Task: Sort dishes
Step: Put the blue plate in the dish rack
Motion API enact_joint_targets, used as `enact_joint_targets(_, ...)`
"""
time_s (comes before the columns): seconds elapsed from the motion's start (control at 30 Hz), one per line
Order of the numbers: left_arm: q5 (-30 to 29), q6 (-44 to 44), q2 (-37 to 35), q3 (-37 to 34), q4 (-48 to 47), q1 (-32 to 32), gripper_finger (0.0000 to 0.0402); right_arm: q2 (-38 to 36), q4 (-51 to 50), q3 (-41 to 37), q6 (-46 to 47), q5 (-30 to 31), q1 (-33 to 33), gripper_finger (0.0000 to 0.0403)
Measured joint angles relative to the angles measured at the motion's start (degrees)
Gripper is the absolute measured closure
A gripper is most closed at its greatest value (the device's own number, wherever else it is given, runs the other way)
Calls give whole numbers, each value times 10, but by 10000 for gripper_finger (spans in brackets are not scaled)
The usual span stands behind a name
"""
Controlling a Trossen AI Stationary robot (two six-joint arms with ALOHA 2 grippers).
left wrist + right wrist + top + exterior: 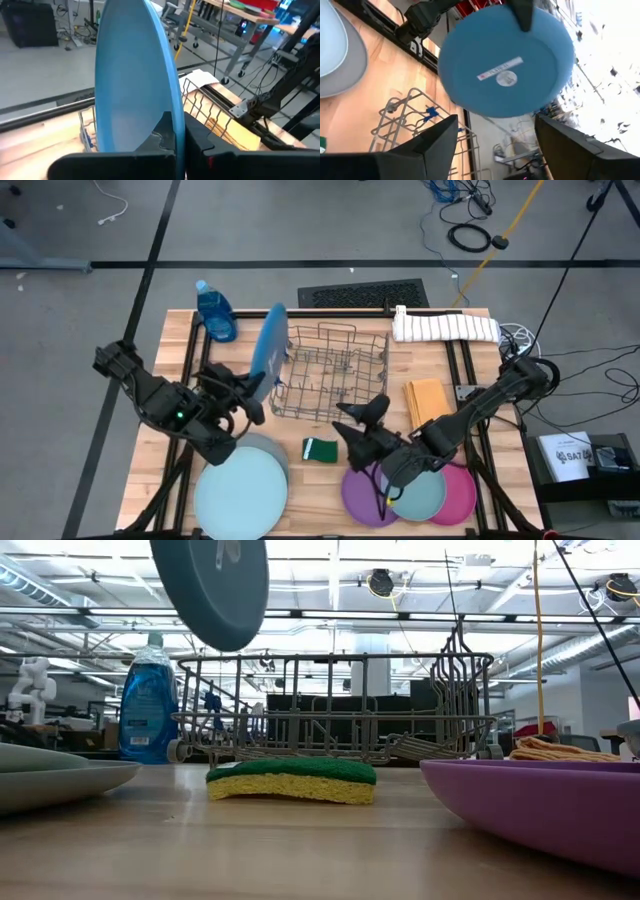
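A light wooden slatted table [150,470] carries the scene, with a grey wire dish rack [330,375] standing at its middle, just ahead of both arms. The left gripper [255,395] is clamped on the lower rim of a large deep-blue round plastic plate [270,340], holding it on edge in the air, raised above the fingers and beside the rack's left end; the left wrist view shows the dark fingers [165,135] pinching the plate's edge, and the right wrist view shows the plate's underside with a white label. Just behind that gripper, nearer the table's front edge, a large pale-blue round plate [238,495] lies flat on a grey plate [275,450]. The right gripper [355,425] hovers beside the rack's front right corner with its two fingers spread wide and nothing between them. Directly behind it, under the right arm, lie a smaller purple round plate [358,498], a teal round plate [428,495] and a pink round plate [465,490], overlapping one another. A white striped folded towel [445,327] lies well ahead of the right gripper at the far edge, a folded orange cloth [425,400] just on its near side. A blue dish-soap bottle [215,310] stands ahead of the left gripper. A small green-and-yellow sponge [321,449] rests just left of the right gripper
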Motion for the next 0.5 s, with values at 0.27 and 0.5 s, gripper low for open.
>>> enact_joint_targets(0.27, 34, 106, -46, -58, 163, 22, 398, -15, -38, 0, 41, -2, 1, 145)
enact_joint_targets(0.5, 100, 296, -88, -64, 293, 65, 398, -15, -38, 0, 42, -2, 1, 145)
